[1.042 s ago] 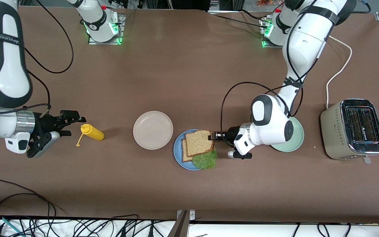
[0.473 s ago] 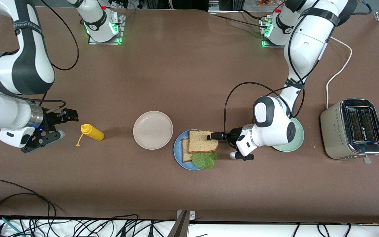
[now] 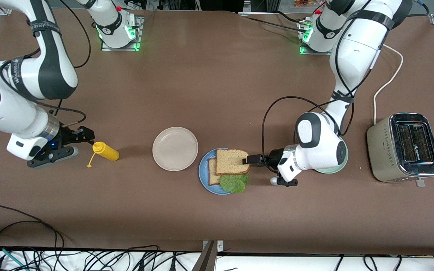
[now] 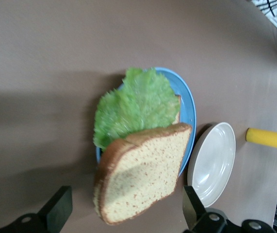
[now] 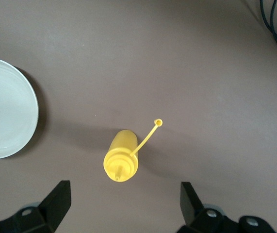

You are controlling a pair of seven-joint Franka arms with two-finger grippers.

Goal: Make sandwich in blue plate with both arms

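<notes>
**Top slice laid on the lettuce; mustard bottle lined up under the right gripper**

Front view. I see the sandwich lying on the blue plate, which sits between the white plate and the green plate, nearer the camera than both. The stack is loose: the top slice is offset from the bottom slice, and the lettuce spills over the plate's near rim. My left gripper sits low at the edge of the top slice on the side toward the left arm's end of the table, while the right gripper is at the cap end of the yellow bottle. The toaster stands at the left arm's end of the table.

Left wrist view. The left fingers stand wide apart on either side of the top slice, clamping nothing; the slice rests tilted on the lettuce.

Right wrist view. The right fingers are likewise spread and empty, with the bottle centred between them and its cap hanging open on its strap.

I judge the stacking step done. Next, the left arm needs to lift clear without dragging the slice.
</notes>
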